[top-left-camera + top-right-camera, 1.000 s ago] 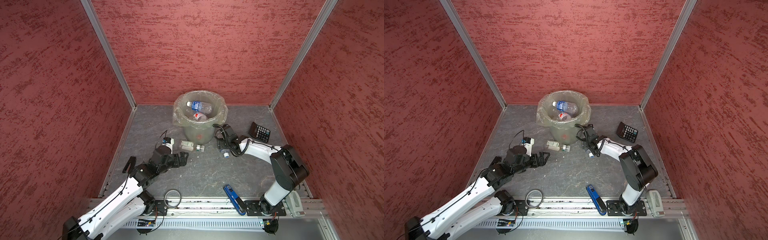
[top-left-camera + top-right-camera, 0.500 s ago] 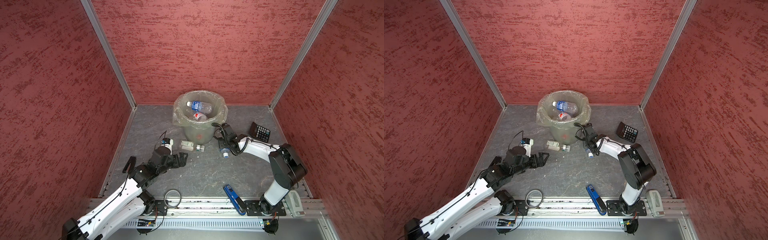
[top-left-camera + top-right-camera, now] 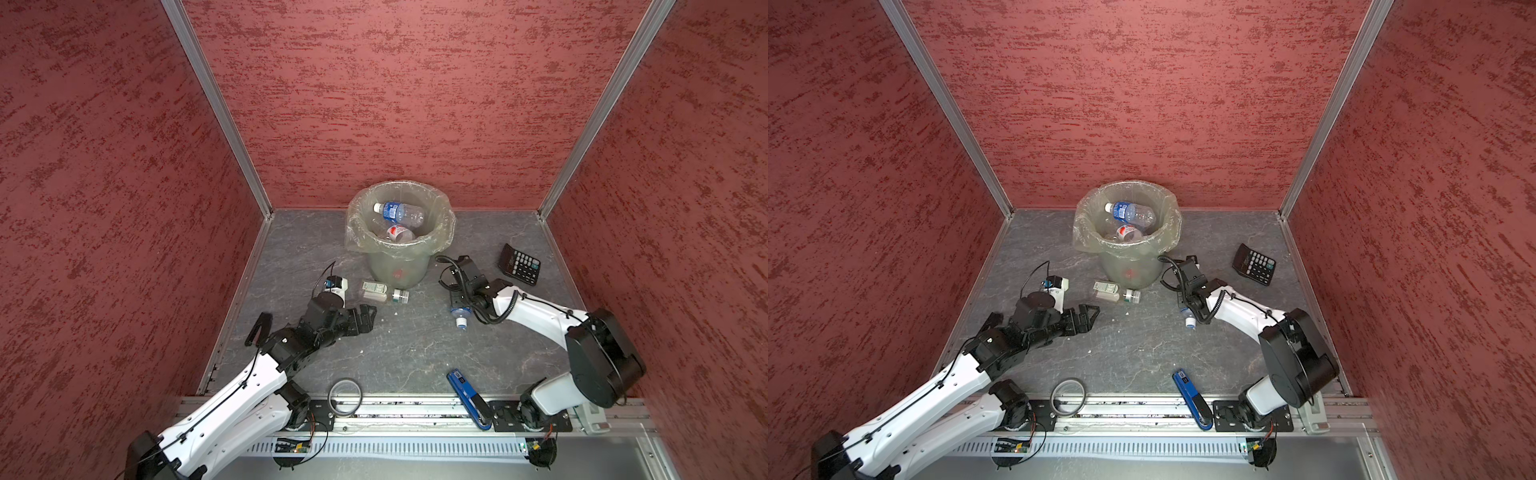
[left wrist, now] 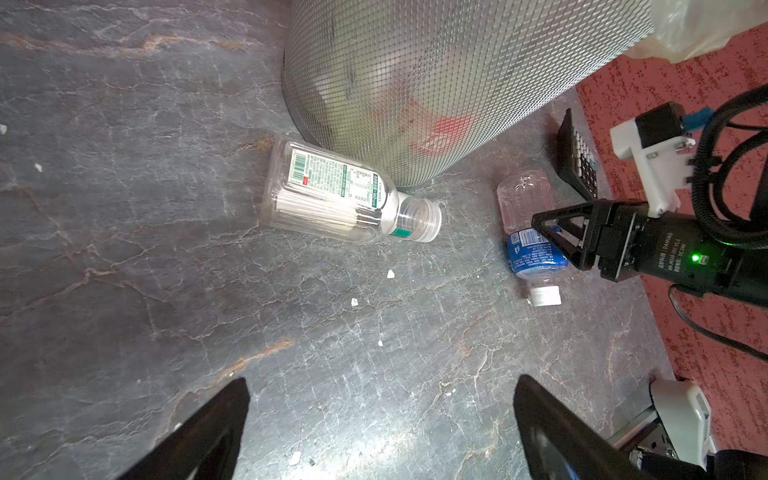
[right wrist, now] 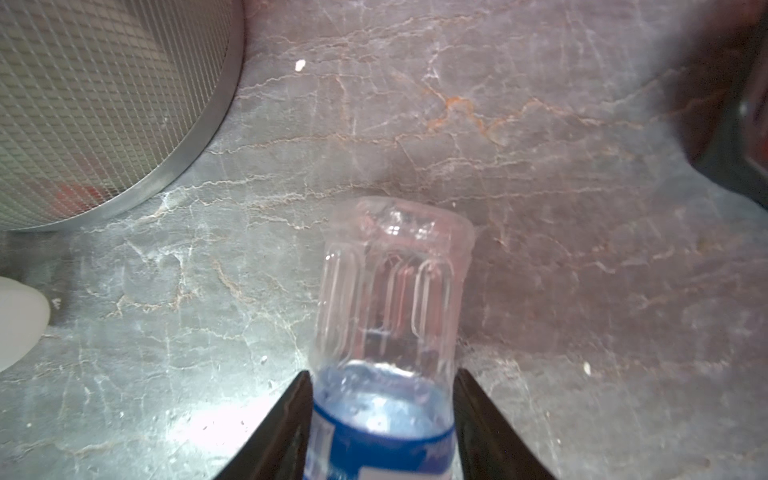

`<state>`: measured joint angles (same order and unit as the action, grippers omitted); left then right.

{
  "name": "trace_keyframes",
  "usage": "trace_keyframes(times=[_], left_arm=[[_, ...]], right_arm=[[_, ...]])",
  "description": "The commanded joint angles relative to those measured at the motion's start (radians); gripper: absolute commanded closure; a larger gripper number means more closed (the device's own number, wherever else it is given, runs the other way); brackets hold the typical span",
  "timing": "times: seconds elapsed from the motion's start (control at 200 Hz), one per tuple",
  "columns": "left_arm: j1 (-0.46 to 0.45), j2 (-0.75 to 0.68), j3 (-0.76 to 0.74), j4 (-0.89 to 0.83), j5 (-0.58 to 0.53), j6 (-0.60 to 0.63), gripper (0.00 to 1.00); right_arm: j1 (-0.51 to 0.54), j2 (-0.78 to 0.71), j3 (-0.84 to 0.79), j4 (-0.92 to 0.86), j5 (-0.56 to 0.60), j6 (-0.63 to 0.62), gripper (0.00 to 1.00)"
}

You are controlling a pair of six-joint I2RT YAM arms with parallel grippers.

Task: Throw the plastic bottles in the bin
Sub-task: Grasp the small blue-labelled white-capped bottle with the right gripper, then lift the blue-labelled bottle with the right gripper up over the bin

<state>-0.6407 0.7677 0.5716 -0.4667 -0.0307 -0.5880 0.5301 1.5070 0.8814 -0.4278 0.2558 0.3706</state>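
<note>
- My right hand (image 5: 382, 419) is closed on the blue-labelled bottle (image 3: 459, 312), with one finger (image 5: 291, 419) pressed to each side of its label.
- That bottle lies on the bench (image 3: 407, 349) near the bin (image 3: 398, 268), to the bin's right in both top views. Its white cap points away from the bin.
- My left hand (image 3: 366, 316) is spread wide open, in front of the bin and to its left.
- The green-labelled bottle (image 3: 379, 291) lies on its side at the bin's foot, between the bin and my left hand. I cannot tell whether it touches the bin's wall.
- Inside the bin lie the binned blue bottle (image 3: 397, 211), on the far side, and the binned red bottle (image 3: 400, 233), nearer me.
- The calculator (image 3: 519, 264) lies to the bin's right, beyond my right hand.
- The blue tool (image 3: 465, 395) and the tape ring (image 3: 345, 397) lie well in front of the bin, at the bench's near edge.
</note>
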Motion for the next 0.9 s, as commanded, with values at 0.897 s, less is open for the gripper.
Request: trace_keyframes(times=[0.897], left_arm=[[0.001,0.007,0.002,0.015,0.005,0.013,0.01]], right_arm=[[-0.027,0.145,0.082,-0.014,0.008,-0.001,0.42]])
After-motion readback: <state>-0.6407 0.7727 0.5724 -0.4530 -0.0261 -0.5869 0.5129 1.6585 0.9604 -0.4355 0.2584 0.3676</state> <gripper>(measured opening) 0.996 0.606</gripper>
